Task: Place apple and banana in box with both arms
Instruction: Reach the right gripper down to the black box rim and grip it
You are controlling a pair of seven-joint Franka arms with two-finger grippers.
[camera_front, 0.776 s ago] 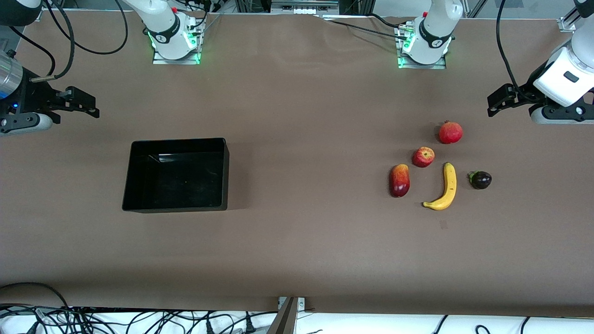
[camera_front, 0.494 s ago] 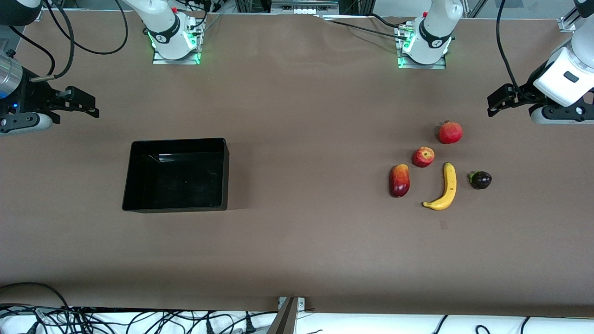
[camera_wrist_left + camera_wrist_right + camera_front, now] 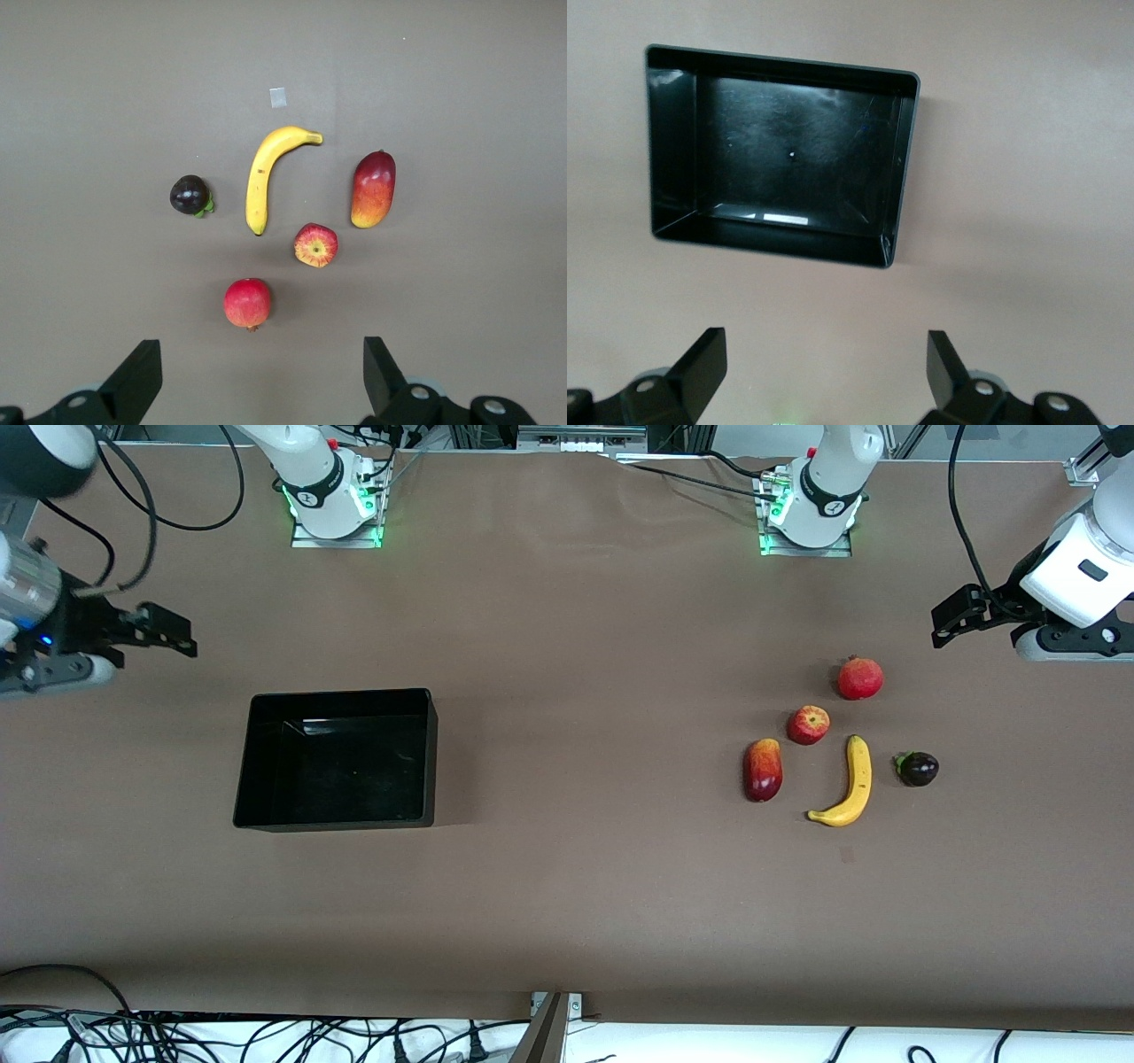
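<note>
Brown tabletop [image 3: 567, 886] fills our view: we see the right gripper [image 3: 164, 631] hovering with fingers apart near the black box [image 3: 248, 757], then apple [image 3: 808, 724] beside banana [image 3: 852, 783] (both untouched), the left gripper [image 3: 952, 620] likewise spread.

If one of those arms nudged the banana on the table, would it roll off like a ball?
Probably not. The banana is long, curved and lies flat, so it would more likely slide or pivot. The round apple beside it looks far more apt to roll. The banana's smooth yellow skin may slip between gripper fingers.
</note>
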